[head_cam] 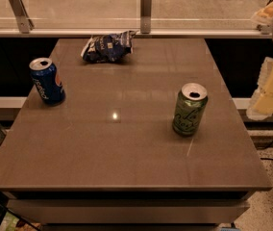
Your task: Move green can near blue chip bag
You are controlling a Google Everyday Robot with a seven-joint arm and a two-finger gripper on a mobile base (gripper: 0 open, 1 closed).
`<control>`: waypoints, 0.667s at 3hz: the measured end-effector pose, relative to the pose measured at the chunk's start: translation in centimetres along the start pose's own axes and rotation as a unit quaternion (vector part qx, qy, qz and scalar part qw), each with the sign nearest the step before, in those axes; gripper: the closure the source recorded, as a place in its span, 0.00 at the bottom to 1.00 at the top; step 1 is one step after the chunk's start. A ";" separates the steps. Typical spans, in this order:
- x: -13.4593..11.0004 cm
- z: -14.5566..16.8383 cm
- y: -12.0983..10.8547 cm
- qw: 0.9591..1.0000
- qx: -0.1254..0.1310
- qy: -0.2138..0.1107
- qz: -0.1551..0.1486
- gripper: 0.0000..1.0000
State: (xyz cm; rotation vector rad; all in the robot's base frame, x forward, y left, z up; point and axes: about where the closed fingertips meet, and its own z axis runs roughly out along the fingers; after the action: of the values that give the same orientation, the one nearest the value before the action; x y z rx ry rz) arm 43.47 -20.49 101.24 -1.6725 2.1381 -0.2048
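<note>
Three things sit on the brown surface (pixel 117 148): two cans and one bag. The single green can (pixel 190 109) stands upright right of centre, well apart from the one blue chip bag (pixel 107 47), which lies crumpled at the upper middle. One blue can (pixel 47 81) stands upright at left. The one pincer (pixel 272 88) hangs at the frame's right edge, beyond the surface; it is released, not clenched.
</note>
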 end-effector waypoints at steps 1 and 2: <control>0.0 0.0 0.0 1.000 0.000 0.000 0.000 0.00; 0.1 -0.5 0.1 1.000 0.011 -0.004 0.008 0.00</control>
State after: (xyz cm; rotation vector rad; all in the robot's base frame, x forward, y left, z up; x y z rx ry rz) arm 43.18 -20.60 101.69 -1.6410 2.1356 -0.2156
